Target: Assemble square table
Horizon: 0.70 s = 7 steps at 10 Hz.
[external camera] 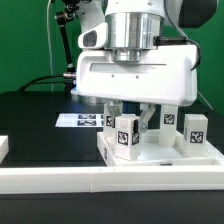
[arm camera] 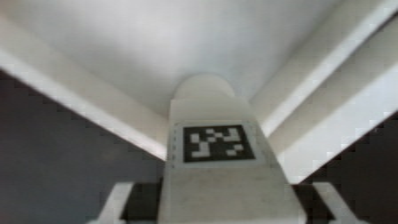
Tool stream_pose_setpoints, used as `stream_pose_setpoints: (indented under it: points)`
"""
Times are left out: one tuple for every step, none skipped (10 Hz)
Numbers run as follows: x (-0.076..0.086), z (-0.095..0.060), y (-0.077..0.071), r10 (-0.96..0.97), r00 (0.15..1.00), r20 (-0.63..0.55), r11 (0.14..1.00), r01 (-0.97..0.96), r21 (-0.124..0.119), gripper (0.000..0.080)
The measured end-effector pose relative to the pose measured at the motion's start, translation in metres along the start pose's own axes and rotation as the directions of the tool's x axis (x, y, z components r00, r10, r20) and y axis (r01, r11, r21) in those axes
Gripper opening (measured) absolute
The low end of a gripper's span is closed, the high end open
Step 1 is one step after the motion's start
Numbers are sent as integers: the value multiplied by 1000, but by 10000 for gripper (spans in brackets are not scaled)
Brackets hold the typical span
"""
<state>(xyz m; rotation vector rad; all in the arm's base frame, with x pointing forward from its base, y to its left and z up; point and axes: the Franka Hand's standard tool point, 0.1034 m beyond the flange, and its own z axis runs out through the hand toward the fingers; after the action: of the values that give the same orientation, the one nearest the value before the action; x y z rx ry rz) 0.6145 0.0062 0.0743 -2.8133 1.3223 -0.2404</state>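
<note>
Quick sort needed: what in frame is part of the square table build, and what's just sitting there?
Job parts:
- tabletop, white, raised rim
- tagged leg standing between the gripper fingers; gripped
- three more tagged legs upright on the tabletop

Not part of it:
- marker board flat on the black table
- long white border rail in front
</note>
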Motion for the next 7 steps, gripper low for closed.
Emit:
stream_pose_setpoints:
  points:
    - [0, 0, 0, 61, 998, 0, 998, -61, 0, 288]
    - [0, 0, 0, 171, 985, -3, 985, -171, 3, 288]
    - [-1, 1, -1, 258, 966, -4, 966, -258, 2, 290]
    - [-1, 0, -1, 319, 948, -6, 948, -319, 2, 290]
    - [-1, 0, -1, 412, 911, -7, 911, -412, 2, 290]
    - [-2, 0, -1, 488, 873, -7, 873, -488, 2, 290]
    - [-2, 0, -1, 537, 843, -8, 843, -537, 3, 290]
